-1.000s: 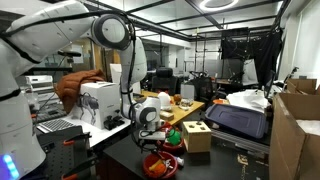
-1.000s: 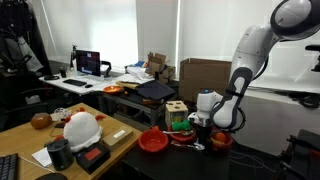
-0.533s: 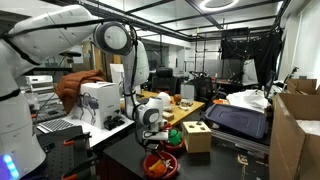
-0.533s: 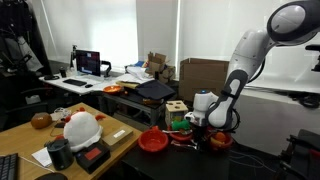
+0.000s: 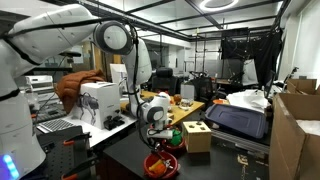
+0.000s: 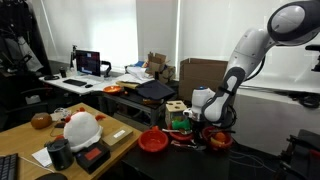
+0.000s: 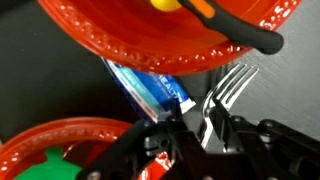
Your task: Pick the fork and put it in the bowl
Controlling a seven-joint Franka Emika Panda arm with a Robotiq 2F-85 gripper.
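Note:
In the wrist view the fork (image 7: 226, 88) lies on the dark tabletop, its pale tines pointing up and to the right. My gripper (image 7: 205, 132) is low over it, and both black fingers are closing around the fork's thin neck. A red bowl (image 7: 120, 45) fills the top of that view, holding a yellow object and an orange tool with a black handle. Another red bowl (image 7: 50, 140) with something green in it sits at lower left. In both exterior views the gripper (image 5: 160, 133) (image 6: 200, 128) hangs just above the table, beside a red bowl (image 5: 161, 166) (image 6: 219, 142).
A blue and white packet (image 7: 150, 88) lies between the two bowls, close to the fork. A tan wooden box with holes (image 5: 196, 136) (image 6: 177, 108) stands behind. A third red bowl (image 6: 153, 142) sits near the table's front edge.
The arm has eased a little lower over the table. The jaws are closing from wide open around the fork's neck.

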